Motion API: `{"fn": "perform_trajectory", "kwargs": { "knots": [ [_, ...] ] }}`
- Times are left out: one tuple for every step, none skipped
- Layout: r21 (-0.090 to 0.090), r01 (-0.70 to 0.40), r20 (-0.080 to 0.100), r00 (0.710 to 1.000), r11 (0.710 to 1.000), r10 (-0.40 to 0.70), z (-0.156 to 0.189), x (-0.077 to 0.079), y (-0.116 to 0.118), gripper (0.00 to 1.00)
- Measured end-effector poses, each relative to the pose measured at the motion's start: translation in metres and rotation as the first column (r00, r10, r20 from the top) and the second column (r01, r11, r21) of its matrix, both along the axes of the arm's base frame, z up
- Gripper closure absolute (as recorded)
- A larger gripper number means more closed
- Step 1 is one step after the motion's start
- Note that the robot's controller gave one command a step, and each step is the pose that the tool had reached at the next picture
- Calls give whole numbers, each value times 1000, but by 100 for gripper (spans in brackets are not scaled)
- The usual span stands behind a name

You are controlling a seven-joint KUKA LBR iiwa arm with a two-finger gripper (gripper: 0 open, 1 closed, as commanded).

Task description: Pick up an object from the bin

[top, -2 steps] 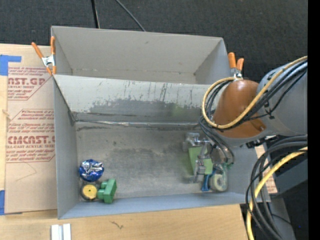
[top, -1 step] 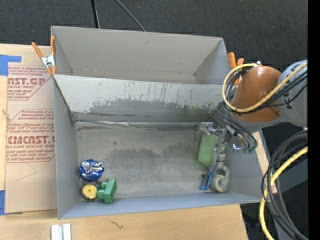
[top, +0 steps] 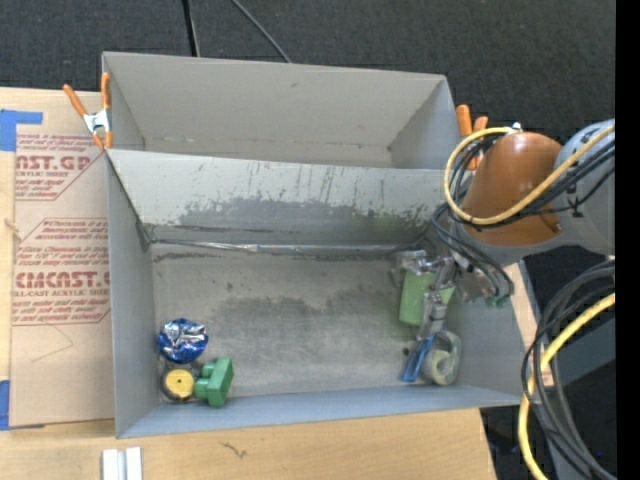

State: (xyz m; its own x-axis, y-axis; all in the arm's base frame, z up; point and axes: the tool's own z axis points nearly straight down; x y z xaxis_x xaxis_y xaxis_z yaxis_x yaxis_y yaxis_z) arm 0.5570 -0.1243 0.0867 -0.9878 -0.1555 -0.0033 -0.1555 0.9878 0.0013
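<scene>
Orange-capped wrist [top: 510,183] uppermost. Below it, gripper [top: 433,313] low by the right wall of the bin [top: 280,118], open or closed impossible to tell. Just left of it, green block [top: 411,300]; just in front, blue stick [top: 413,362] and pale ring [top: 444,360]. Front left corner: blue ball [top: 183,340], yellow disc [top: 178,384], green peg [top: 214,381].

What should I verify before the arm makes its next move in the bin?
1. Gripper is inside the bin, at its right end: ok.
2. A thing is near: the pale green block lies right beside it: ok.
3. Block is gripped: cannot tell.
4. Free room around: blue stick and pale ring lie close by: not ok.
5. Blue ball, yellow disc and green peg lie far off, in the left corner: ok.
</scene>
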Motion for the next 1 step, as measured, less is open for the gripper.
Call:
{"fn": "perform_trajectory", "kwargs": {
  "knots": [
    [-4,-55,9,998,998,55,136,5,10,100]
  ]
}}
